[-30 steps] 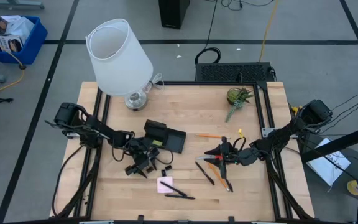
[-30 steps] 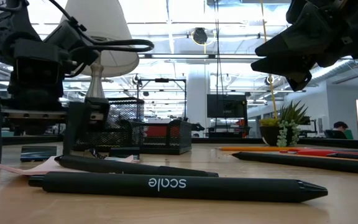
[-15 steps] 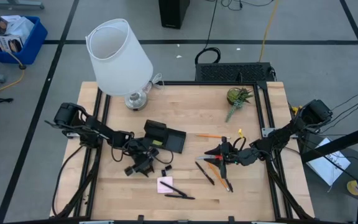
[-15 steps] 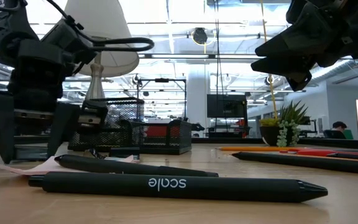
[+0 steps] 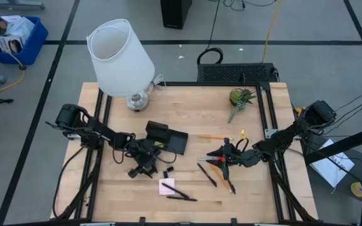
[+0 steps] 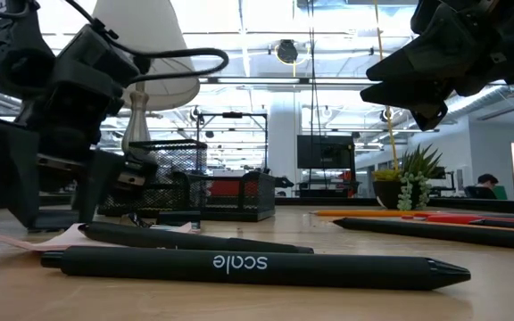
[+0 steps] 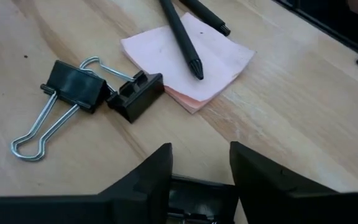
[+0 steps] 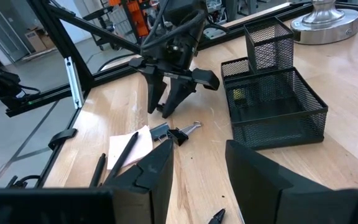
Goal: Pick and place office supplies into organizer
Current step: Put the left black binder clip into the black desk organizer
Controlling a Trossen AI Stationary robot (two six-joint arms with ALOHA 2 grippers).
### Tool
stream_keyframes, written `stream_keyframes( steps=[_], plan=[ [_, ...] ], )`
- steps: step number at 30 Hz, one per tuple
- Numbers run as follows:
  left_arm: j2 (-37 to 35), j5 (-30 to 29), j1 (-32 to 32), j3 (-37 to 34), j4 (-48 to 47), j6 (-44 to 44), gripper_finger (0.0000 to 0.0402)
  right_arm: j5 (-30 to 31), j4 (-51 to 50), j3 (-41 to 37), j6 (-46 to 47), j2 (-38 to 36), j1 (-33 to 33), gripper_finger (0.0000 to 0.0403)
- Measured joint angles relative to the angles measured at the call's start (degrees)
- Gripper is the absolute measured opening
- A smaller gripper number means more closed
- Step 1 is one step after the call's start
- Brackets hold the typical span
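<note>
My left gripper (image 5: 143, 171) stands low over the table just near of the organizer (image 5: 167, 139), a black mesh tray. It is closed on a small dark item (image 7: 201, 190). A black binder clip (image 7: 61, 93), a small black piece (image 7: 135, 96) and a pink sticky-note pad (image 7: 191, 59) with a black pen (image 7: 182, 37) across it lie just beyond its fingers. My right gripper (image 5: 224, 154) hangs open, above red-handled scissors (image 5: 216, 162) and black pens (image 5: 207, 174). An orange pencil (image 5: 211, 137) lies farther back. My left gripper has the small dark item (image 6: 53, 218) pinched between its two fingers, which slant down at it from the table's left side. Its own fingers hide which part they are on. In the low view the item sits down at the table top.
A white lamp (image 5: 119, 59) stands at the far left and a green plant sprig (image 5: 239, 100) at the far right. Two black pens (image 6: 248, 266) lie near the table's front edge. Bare wood shows at the near left and in the middle of the far side.
My left gripper's fingers have drawn together from wide open to about half that gap, around the small dark item. The gripper has also rolled, so it stands tilted in the low view. It has kept its place.
</note>
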Motion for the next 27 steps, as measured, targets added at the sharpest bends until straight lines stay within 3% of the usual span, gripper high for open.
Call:
stream_keyframes(
  steps=[5,13,16,21,27],
  plan=[
    [0.0,0.1,-0.2,0.0,0.2,1.8,0.0143,0.0,0.0,0.0,0.0,0.0,0.0,0.0139],
    [0.0,-0.5,-0.4,0.0,0.6,3.0,0.0211,0.0,0.0,0.0,0.0,0.0,0.0,0.0139],
    [0.0,-0.7,-0.4,0.0,0.2,4.0,0.0200,0.0,0.0,0.0,0.0,0.0,0.0,0.0139],
    [-0.1,-2.5,-1.7,0.0,-0.6,2.9,0.0142,0.0,0.0,0.0,0.0,0.0,0.0,0.0139],
    [-0.1,-6.1,-2.4,0.0,1.1,-2.3,0.0140,0.0,0.0,0.0,0.0,0.0,0.0,0.0139]
  ],
)
